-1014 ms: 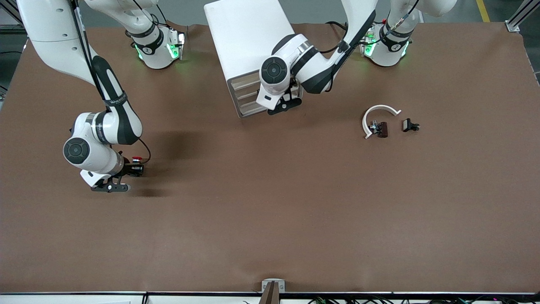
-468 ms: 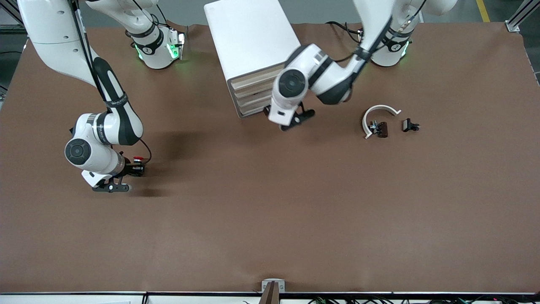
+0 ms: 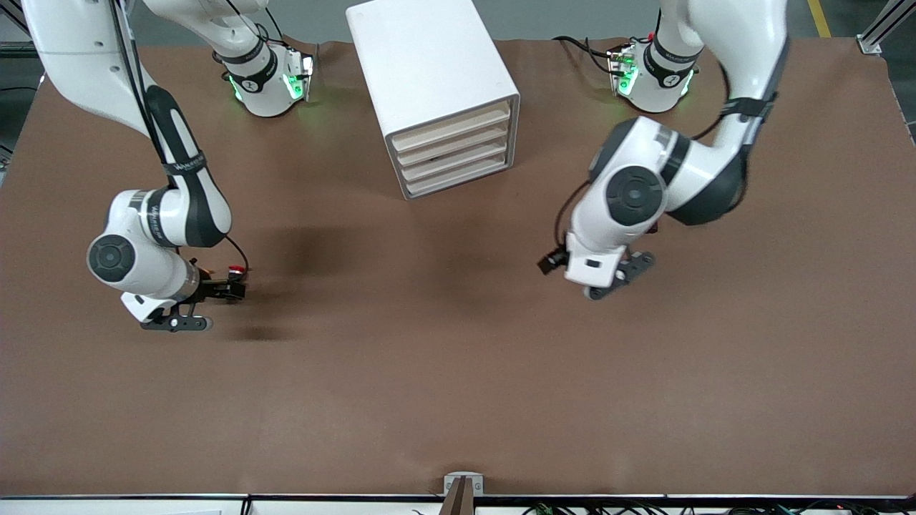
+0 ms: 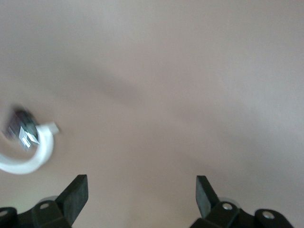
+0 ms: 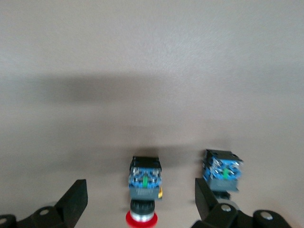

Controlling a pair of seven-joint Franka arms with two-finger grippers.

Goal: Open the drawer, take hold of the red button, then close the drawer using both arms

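The white cabinet (image 3: 429, 64) stands at the robots' edge of the table, and its four cream-fronted drawers (image 3: 452, 146) are all shut flush. The red-capped button (image 3: 232, 270) lies on the table toward the right arm's end. In the right wrist view this button (image 5: 144, 183) lies between the spread fingers of my right gripper (image 5: 140, 192), untouched. My right gripper (image 3: 229, 287) is open, low over it. My left gripper (image 3: 552, 262) is open and empty above bare table; in its wrist view it (image 4: 141, 187) holds nothing.
A second button with a blue body (image 5: 222, 171) lies beside one right finger, its cap hidden. A white curved piece (image 4: 33, 159) with a small metal part (image 4: 23, 129) lies near the left gripper; in the front view the left arm (image 3: 644, 186) covers it.
The left arm has swung away from the drawer fronts toward its own end of the table and nearer the front camera. The right gripper has drifted slightly, still at the button.
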